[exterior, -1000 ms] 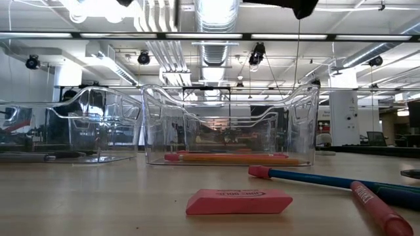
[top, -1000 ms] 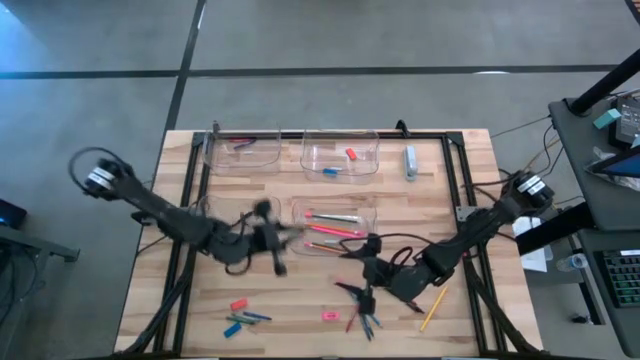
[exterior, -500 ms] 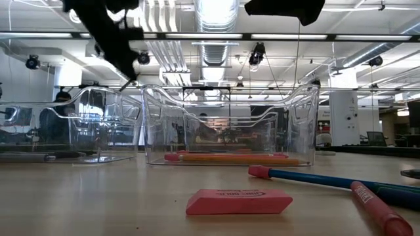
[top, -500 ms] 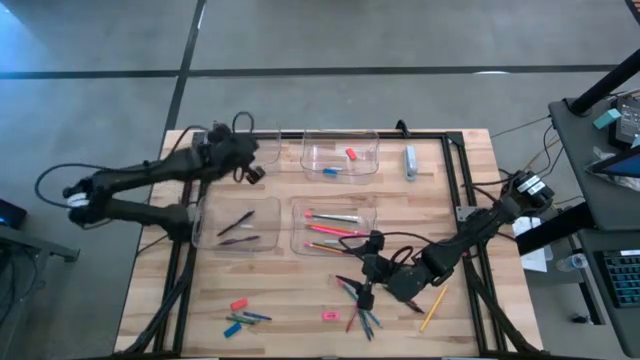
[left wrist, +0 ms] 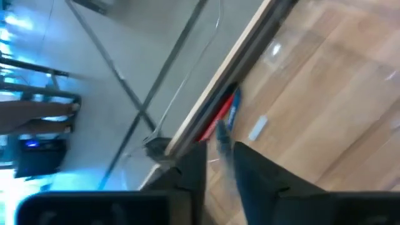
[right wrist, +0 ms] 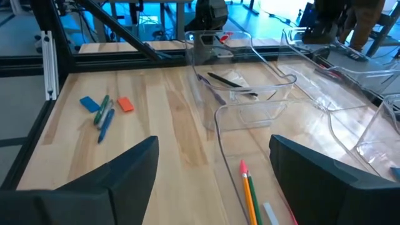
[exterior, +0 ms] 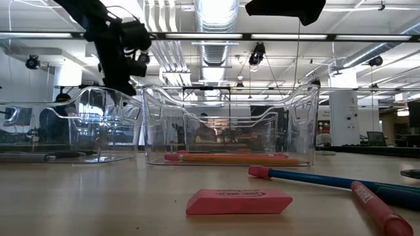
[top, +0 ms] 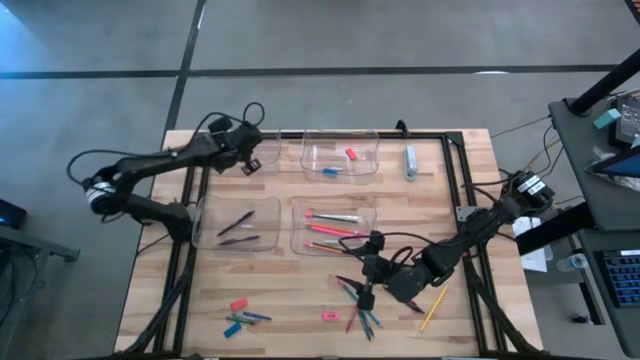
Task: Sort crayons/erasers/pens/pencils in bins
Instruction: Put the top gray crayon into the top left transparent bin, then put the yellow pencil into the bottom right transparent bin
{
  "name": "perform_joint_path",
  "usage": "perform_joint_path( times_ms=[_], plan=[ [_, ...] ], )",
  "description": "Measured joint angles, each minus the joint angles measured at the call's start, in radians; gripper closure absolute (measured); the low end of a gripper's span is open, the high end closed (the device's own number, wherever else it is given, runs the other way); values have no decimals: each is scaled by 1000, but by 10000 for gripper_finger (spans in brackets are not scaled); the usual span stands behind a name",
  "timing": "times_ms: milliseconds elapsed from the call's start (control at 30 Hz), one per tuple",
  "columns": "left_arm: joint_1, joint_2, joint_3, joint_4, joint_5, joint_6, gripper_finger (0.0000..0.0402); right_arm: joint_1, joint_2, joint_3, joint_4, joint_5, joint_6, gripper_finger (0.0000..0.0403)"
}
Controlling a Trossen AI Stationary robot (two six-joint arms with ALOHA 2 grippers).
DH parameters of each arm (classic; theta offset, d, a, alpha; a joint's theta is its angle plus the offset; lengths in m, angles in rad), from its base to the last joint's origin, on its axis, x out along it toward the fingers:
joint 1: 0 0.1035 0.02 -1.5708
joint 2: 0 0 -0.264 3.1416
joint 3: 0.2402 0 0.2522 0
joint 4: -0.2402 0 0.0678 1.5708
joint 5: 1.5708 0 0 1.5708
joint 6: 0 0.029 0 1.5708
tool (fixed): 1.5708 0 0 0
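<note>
Two grippers, left gripper (top: 250,163) fingers unclear over far-left bin (top: 262,160), right gripper (top: 366,283) spread above pencils (top: 356,306).

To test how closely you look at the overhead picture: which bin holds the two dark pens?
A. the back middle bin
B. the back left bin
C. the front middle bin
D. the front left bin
D: two dark pens lie in the front left bin; the front middle bin holds bright pencils, and the back middle bin holds a red and a blue piece.
</note>
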Motion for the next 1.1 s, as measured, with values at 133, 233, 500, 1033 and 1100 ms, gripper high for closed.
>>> perform_joint_path(
  times_ms=[133, 233, 500, 1033, 1100],
  plan=[
    [-7, 2, 1, 3, -8, 2, 278, 0, 0, 0, -12, -1, 7, 110],
    [-15, -20, 7, 8, -9, 2, 240, 0, 0, -1, -28, -2, 18, 108],
    [-163, -266, 88, 61, 81, -117, 202, 0, 0, -1, -30, -2, 26, 114],
    [-1161, -501, -591, 1390, 179, -295, 215, 5, 1, -1, -51, -2, 53, 117],
    [-1232, -431, -670, 1578, 130, -230, 215, 5, 1, -1, -51, -2, 53, 117]
  ],
)
